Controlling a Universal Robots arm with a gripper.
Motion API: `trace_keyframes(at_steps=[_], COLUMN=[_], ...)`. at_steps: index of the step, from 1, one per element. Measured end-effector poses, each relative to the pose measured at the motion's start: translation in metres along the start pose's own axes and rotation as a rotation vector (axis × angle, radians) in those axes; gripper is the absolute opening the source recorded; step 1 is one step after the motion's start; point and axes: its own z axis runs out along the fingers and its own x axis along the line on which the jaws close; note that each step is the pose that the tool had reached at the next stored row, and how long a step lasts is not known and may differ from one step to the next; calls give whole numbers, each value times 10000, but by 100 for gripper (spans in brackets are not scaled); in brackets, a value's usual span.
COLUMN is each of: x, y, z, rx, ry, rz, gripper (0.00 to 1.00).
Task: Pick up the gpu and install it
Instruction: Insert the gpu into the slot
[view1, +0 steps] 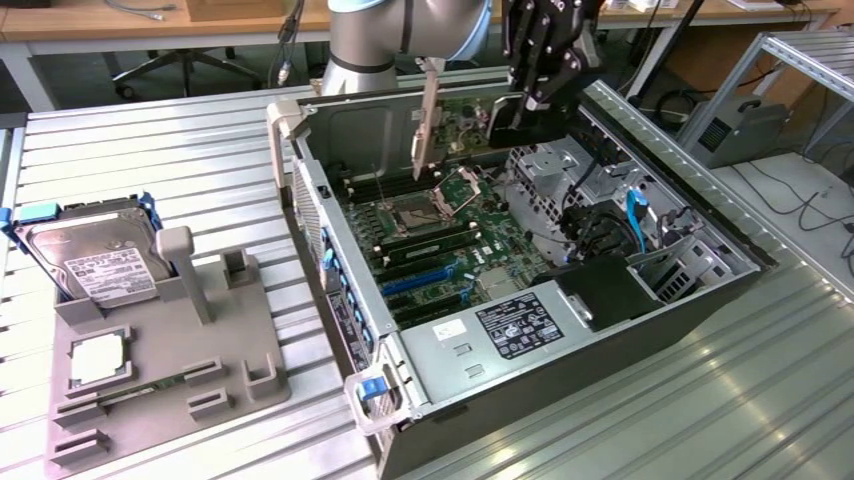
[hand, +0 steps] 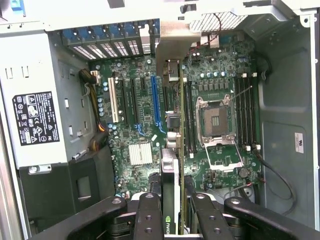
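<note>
Graphics card (hand: 170, 167) held, not yet seated
Pincer (hand: 177, 212) grips it over the open computer case (view1: 307, 200); slotting remains.

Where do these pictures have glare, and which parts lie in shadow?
Exterior view: the ribbed metal table gives bright streaks of glare at the exterior view's right; the computer case is dimmer inside. Wrist view: the case's rim is washed out white, the motherboard evenly lit, the gripper, shut on the gpu, a dark shape.
</note>
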Motion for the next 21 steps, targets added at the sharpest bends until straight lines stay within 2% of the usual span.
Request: trace_keyframes(at_steps=[3,11,21], x=[4,5,12], y=[39,50,107], z=[-1,0,65], rx=[0,0,0], ry=[1,1,0], rz=[0,1,1], gripper=[27,27,27])
